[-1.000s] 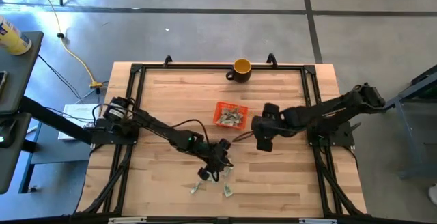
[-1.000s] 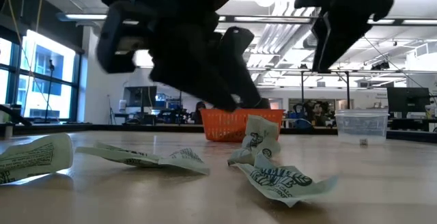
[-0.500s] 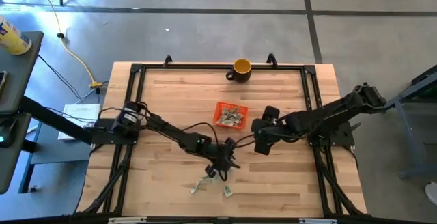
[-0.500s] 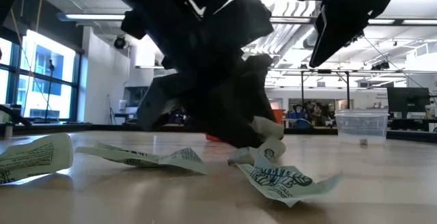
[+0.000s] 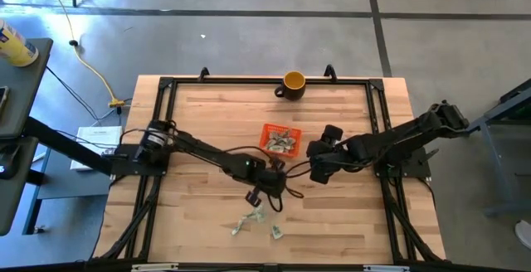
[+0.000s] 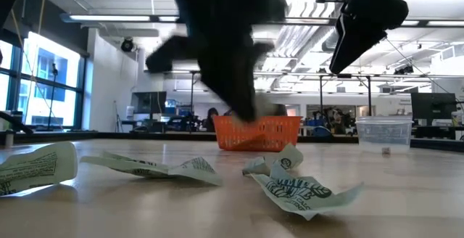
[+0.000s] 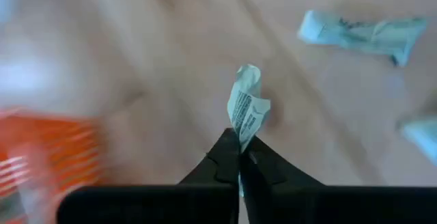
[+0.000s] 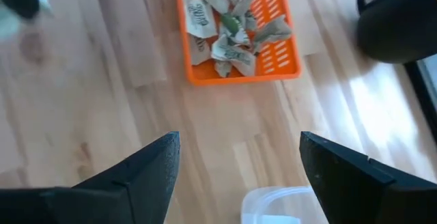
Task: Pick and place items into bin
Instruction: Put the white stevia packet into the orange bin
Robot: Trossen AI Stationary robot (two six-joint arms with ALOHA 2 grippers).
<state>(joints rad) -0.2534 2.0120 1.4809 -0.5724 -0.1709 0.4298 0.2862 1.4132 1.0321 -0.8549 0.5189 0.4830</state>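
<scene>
My left gripper (image 7: 240,157) is shut on one item, a crumpled green-and-white wrapper (image 7: 246,108), above the table just in front of the bin; in the high view this gripper (image 5: 275,192) is near the table's middle. The bin (image 5: 280,139), an orange basket, holds several wrappers (image 8: 232,26). More loose wrappers (image 5: 249,221) (image 5: 275,232) lie flat on the wood nearer the front edge. My right gripper (image 8: 239,142) hangs open above the table to the right of the bin, with nothing between its fingers. My left gripper pinches the wrapper's upper end (image 7: 240,141) between its two fingertips. The rest of the wrapper sticks out beyond the fingertips, twisted and curled at its free end. It is lifted clear of the table.
A black mug with a yellow inside (image 5: 294,82) stands at the table's far edge. A clear plastic container (image 6: 383,133) sits under my right arm (image 5: 373,145). A black frame (image 5: 166,85) runs around the tabletop. Bare wood lies left of the bin.
My left gripper went down onto the loose wrappers, shut on one and rose with it, shifting a little toward the table's far edge and the bin. That wrapper is now lifted clear; the others stay on the wood.
</scene>
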